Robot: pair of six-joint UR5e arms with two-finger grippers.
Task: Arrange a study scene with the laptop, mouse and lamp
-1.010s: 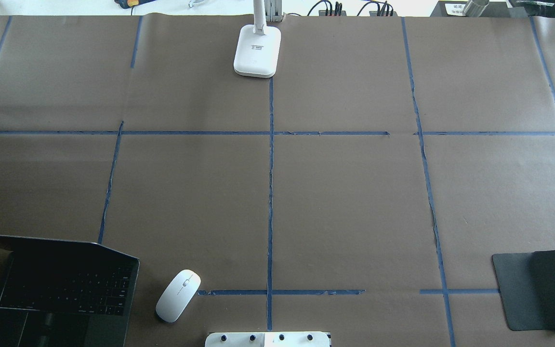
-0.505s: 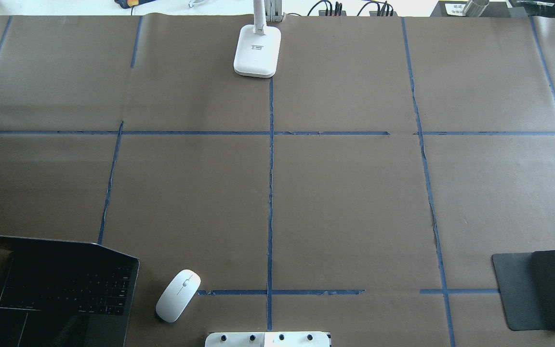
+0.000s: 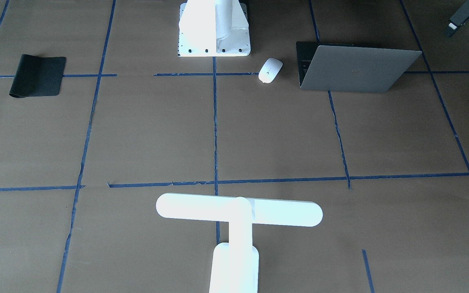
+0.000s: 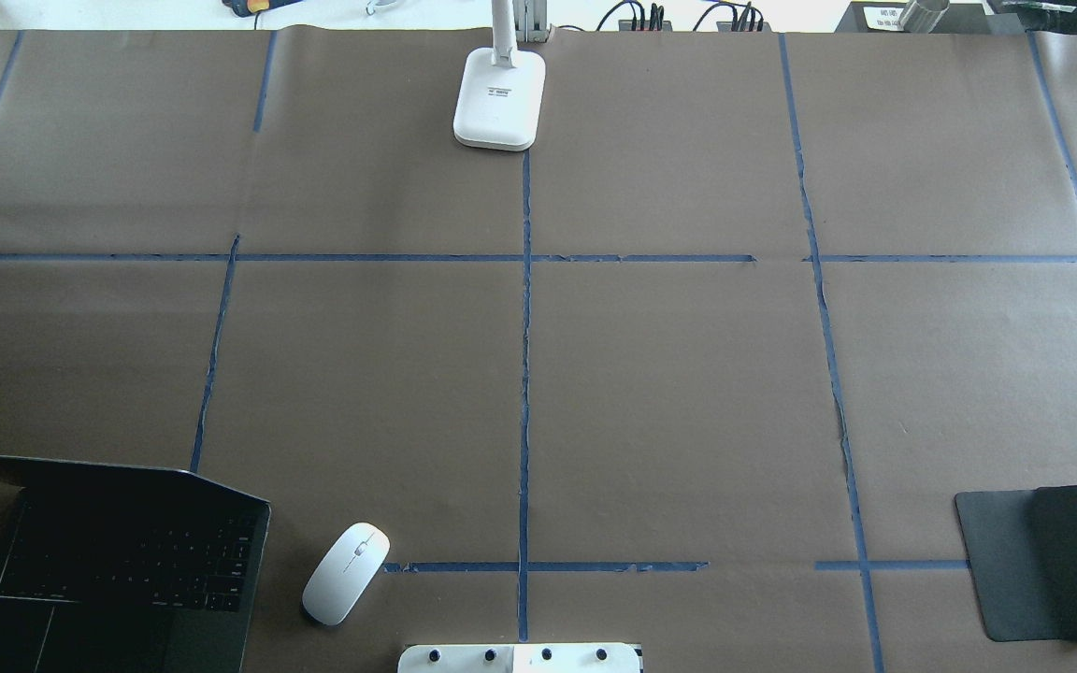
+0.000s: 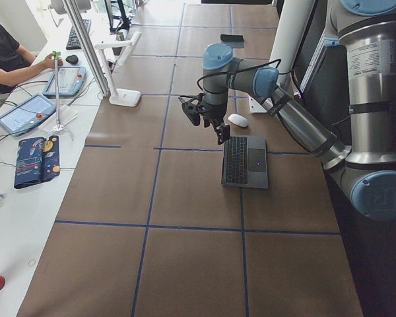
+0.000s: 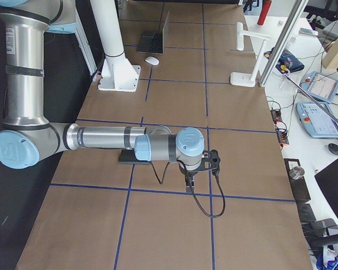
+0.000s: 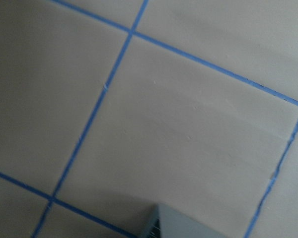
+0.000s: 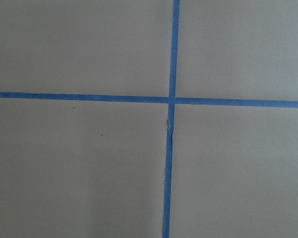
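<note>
The left gripper [image 5: 222, 135] has withdrawn from above the open laptop [image 4: 127, 551], with the mouse [image 4: 346, 572] just beside it and the lamp [image 4: 497, 98] well apart, so arranging appears pending; both arms' fingers are apart.

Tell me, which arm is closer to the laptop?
The left. The left gripper hangs right by the laptop; the right gripper hangs far off toward the table's other end, by the mouse pad.
</note>
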